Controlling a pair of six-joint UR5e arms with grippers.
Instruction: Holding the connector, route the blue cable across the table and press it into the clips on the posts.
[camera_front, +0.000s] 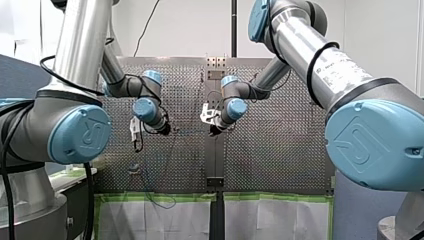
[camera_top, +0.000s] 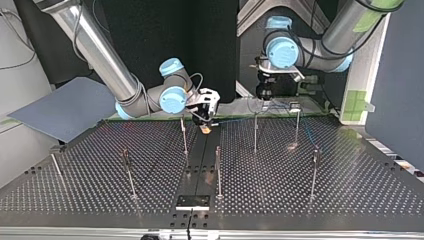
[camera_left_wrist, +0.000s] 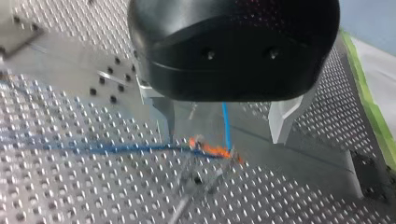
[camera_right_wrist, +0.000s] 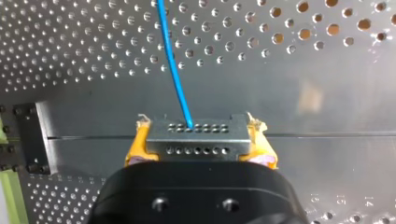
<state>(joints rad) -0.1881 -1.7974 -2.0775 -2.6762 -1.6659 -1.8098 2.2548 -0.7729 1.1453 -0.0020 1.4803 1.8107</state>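
The right arm's jaws are pinching the connector (camera_right_wrist: 197, 137) low over the counter's (camera_top: 350, 190) middle strip, the blue cable (camera_right_wrist: 173, 65) is trailing off between the left arm's spread jaws, and most posts (camera_top: 218, 170) are seemingly standing bare, leaving nearly all the clipping.

Grey connector (camera_right_wrist: 197, 138) gripped, blue cable (camera_right_wrist: 173, 65) trailing.
Rectangular block with two rows of small holes, clamped level between the yellow pads (camera_right_wrist: 134, 151) of my right gripper (camera_right_wrist: 198, 140); thin cable plugged into a top-row hole, running straight off above the perforated table (camera_right_wrist: 303, 93); slender posts (camera_top: 255, 132) standing upright and well apart across that table.
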